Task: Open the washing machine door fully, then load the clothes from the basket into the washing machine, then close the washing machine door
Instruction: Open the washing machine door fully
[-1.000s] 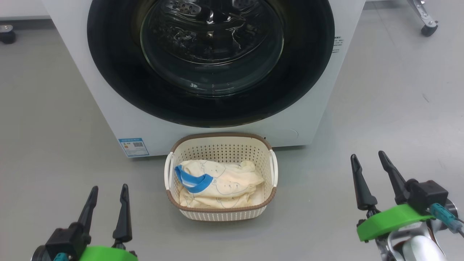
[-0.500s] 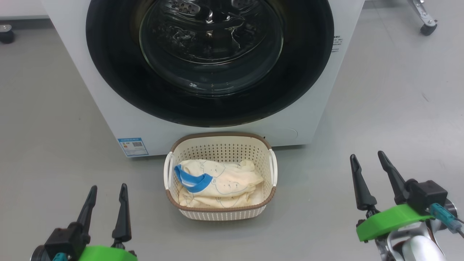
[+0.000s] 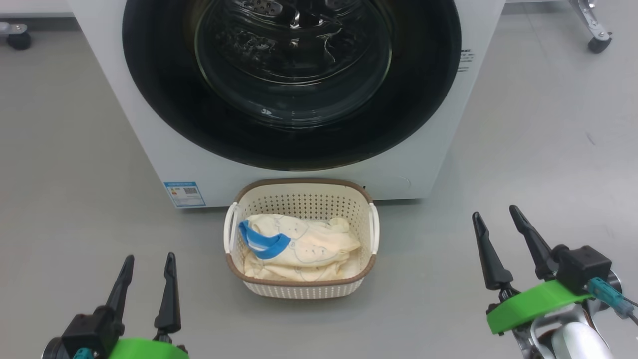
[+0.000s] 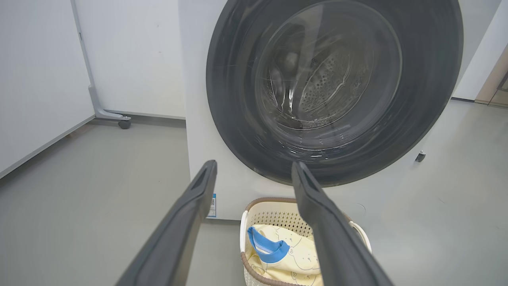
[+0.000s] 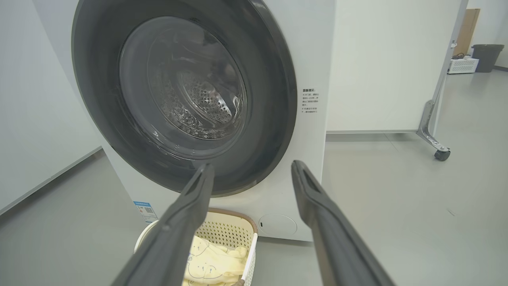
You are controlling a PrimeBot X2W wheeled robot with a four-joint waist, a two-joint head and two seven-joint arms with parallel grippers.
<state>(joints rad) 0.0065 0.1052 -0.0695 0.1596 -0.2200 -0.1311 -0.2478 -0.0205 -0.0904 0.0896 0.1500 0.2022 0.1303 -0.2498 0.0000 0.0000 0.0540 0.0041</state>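
Both wide, empty: your left end effector (image 3: 150,257) left of the basket (image 3: 299,199), right end effector (image 3: 495,212) right; clothes (image 3: 309,245) inside, washing machine door (image 3: 164,99) shut.

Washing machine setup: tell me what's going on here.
A two-armed robot faces the washing machine, whose round door is shut. The basket sits on the floor right in front of it, with the cream clothes inside. The left gripper and right gripper hover open and empty on either side of the basket, touching nothing. No step of the laundry job is done yet; opening the door comes first.
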